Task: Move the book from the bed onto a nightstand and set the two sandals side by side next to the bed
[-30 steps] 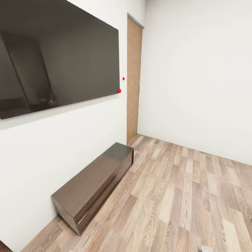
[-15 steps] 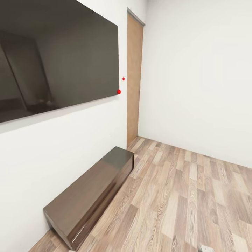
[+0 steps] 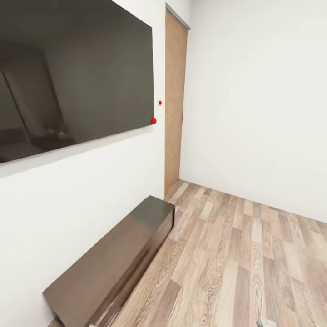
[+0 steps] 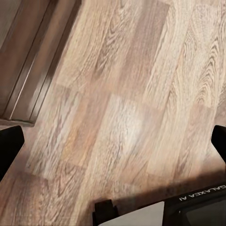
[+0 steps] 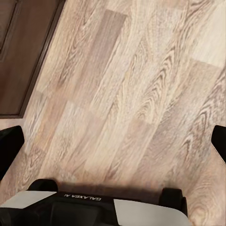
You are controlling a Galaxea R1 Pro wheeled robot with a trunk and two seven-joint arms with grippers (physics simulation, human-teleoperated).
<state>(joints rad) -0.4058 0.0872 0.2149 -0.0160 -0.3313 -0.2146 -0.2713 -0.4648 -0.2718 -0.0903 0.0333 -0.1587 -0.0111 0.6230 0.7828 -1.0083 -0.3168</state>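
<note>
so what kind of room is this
Probably a lived-in room of a home, perhaps a bedroom or lounge: a large dark wall-mounted screen, a long low dark-wood bench below it, a light wooden door and a wood-plank floor.

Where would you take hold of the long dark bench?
The bench is probably best taken by its long top edge facing the room, approached from the floor side: it is a plain low block, no handles show, and its back runs along the wall.
</note>
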